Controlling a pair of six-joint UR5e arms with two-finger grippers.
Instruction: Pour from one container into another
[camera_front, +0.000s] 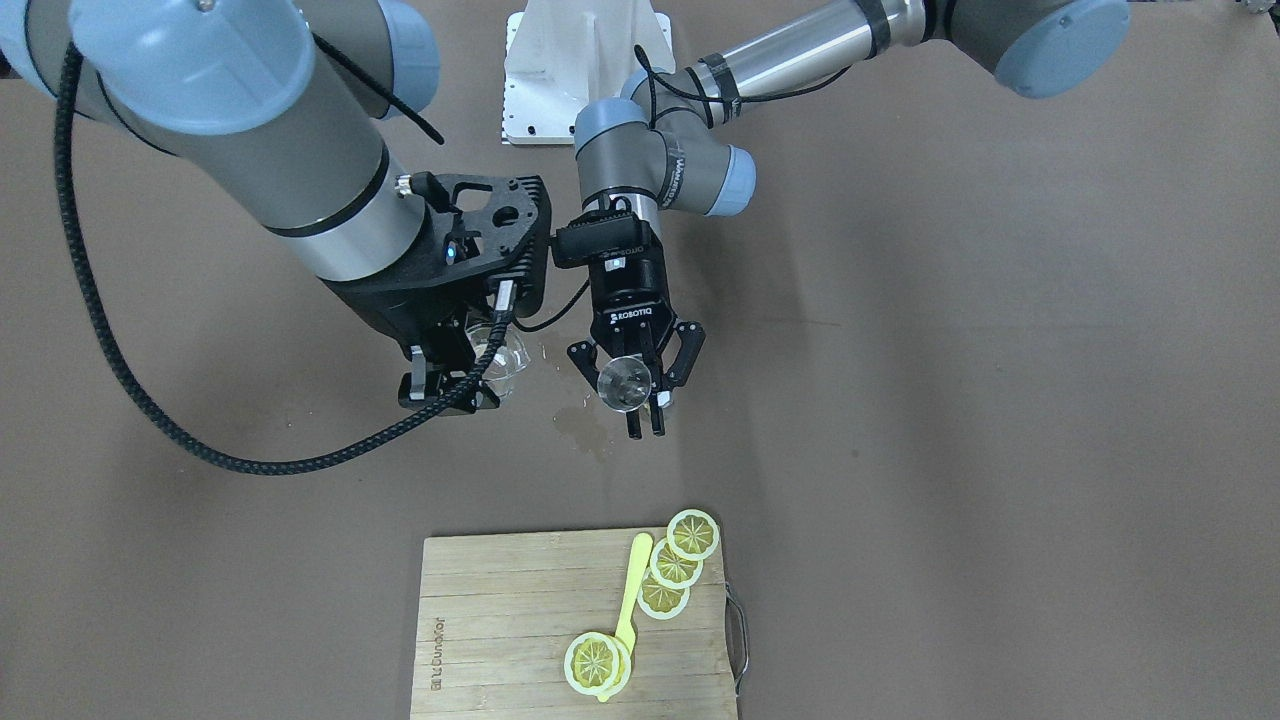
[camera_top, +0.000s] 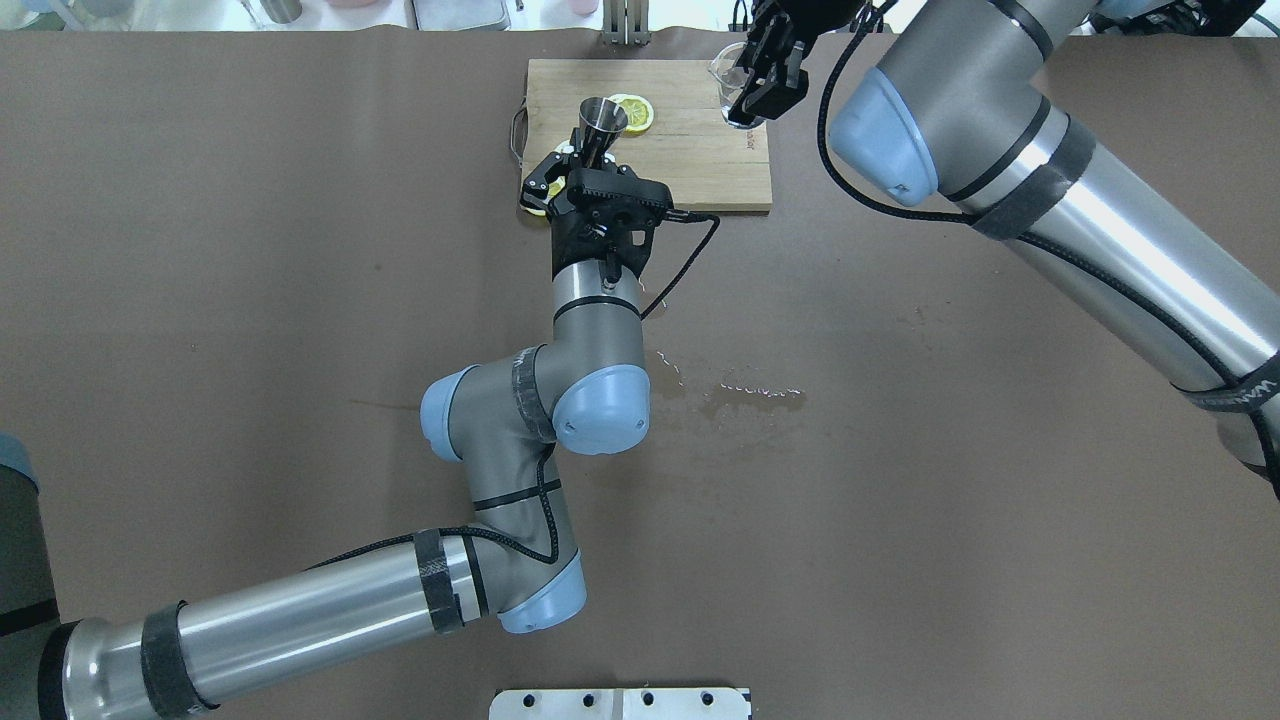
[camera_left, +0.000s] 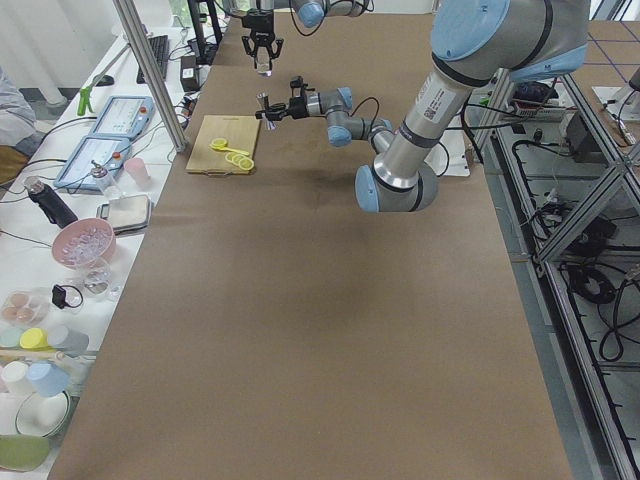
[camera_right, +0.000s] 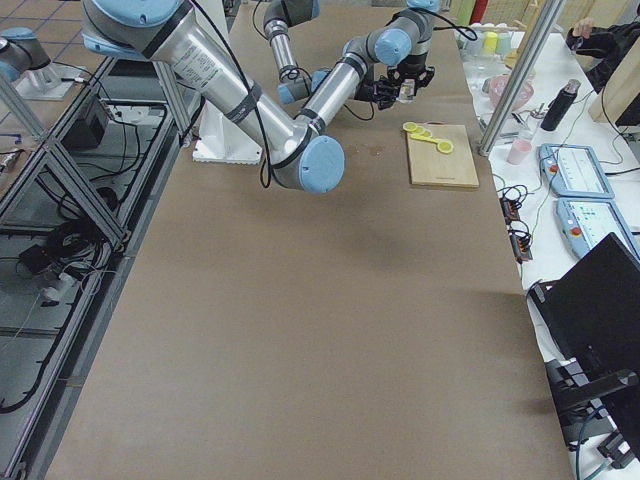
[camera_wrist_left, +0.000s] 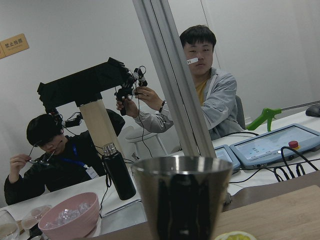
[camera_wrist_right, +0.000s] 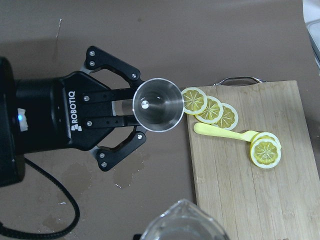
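We're seeing the left gripper (camera_front: 645, 425) pinching, fingers nearly closed, the narrow waist of the smooth steel hourglass jigger (camera_wrist_right: 159, 105), upright w/ round mouth facing up. The right gripper (camera_top: 752, 100) is clamping the clear glass cup (camera_front: 503, 362) in mid-air beside the jigger, not touching. Below, a wet patch (camera_front: 585, 425) is glistening.
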